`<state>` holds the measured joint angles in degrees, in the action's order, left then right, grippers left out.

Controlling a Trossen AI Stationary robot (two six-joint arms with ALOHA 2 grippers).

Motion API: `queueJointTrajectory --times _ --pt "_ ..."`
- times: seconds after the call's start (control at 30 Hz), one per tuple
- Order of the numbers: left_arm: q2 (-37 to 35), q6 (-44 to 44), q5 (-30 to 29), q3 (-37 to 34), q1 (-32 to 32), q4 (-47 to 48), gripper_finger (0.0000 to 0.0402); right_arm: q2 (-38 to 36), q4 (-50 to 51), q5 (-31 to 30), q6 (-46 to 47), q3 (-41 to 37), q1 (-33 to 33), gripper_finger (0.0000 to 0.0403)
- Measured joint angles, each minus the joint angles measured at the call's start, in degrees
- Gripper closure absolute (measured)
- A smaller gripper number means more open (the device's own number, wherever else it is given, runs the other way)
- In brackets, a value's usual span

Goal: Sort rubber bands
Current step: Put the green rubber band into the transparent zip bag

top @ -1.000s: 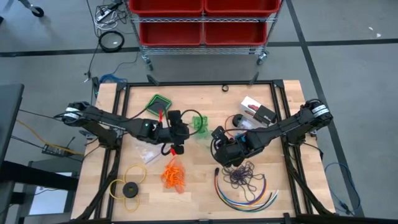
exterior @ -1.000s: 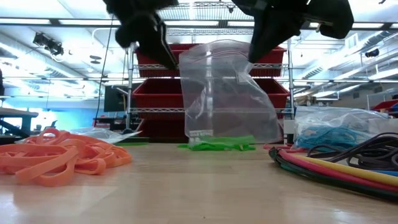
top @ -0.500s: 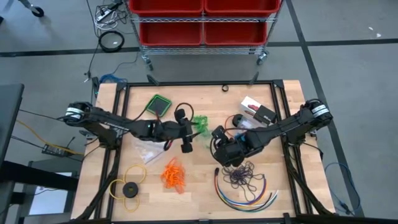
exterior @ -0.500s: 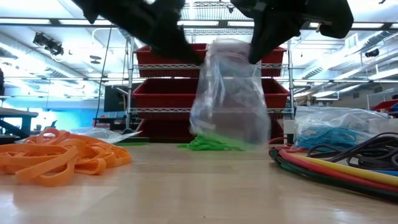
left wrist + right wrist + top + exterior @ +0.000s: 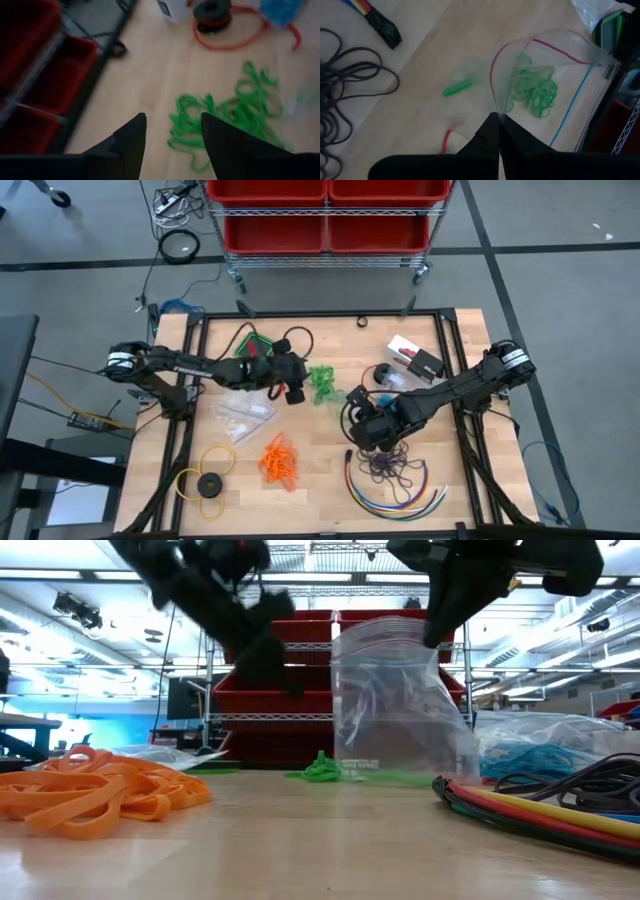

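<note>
Two end effectors are engaged: my right end effector (image 5: 498,120) pinches the clear bag (image 5: 555,85) upright; my left end effector (image 5: 172,132), released, hovers nearest the green rubber bands (image 5: 225,107), seemingly just ahead on the table (image 5: 320,470).

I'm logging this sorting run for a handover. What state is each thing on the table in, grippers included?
Clear plastic zip bag: mouth open, hanging upright, pinched at its rim.
Green rubber bands: loose heap on the table, outside the bag.
Orange rubber bands: loose pile, untouched.
Dark purple rubber bands: loose tangle.
Left gripper: fingers open, empty, above the green bands.
Right gripper: shut on the bag's rim.
</note>
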<state>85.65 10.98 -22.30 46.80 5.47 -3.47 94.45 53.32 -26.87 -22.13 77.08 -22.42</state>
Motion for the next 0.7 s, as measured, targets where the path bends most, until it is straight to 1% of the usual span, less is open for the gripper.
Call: queueJointTrajectory --times 0.13,0.23,0.27,0.3,0.5,0.57,0.63,0.7 --pt "1.3 -2.7 12.0 -4.4 6.3 -3.3 0.0204 0.0 0.0 -0.1 1.5 0.0 -0.3 0.0403" --pt "3.6 -5.2 24.4 -6.8 11.3 -6.0 0.0204 0.0 -0.1 -0.1 1.7 0.0 -0.3 0.0403" --pt "4.8 -5.6 27.8 -7.1 12.5 -7.4 0.0204 0.0 -0.2 -0.1 1.7 0.0 -0.3 0.0403" --pt "6.0 -5.9 30.0 -7.2 13.3 -8.4 0.0204 0.0 -0.5 -0.1 1.7 0.0 -0.3 0.0403" --pt "14.2 -1.7 31.0 -7.1 13.9 -10.1 0.0204 0.0 -0.9 0.4 4.1 0.0 0.0 0.0403" --pt "16.2 -1.4 29.6 -6.5 13.6 -11.0 0.0208 0.0 -0.8 1.0 4.5 0.0 0.1 0.0403" --pt "17.8 -1.3 28.4 -6.1 13.4 -12.0 0.0223 0.0 -0.7 1.0 4.6 0.0 0.1 0.0403" --pt "18.4 -1.3 28.4 -6.1 13.4 -13.8 0.0248 0.0 -0.8 1.0 4.6 0.0 0.3 0.0403"
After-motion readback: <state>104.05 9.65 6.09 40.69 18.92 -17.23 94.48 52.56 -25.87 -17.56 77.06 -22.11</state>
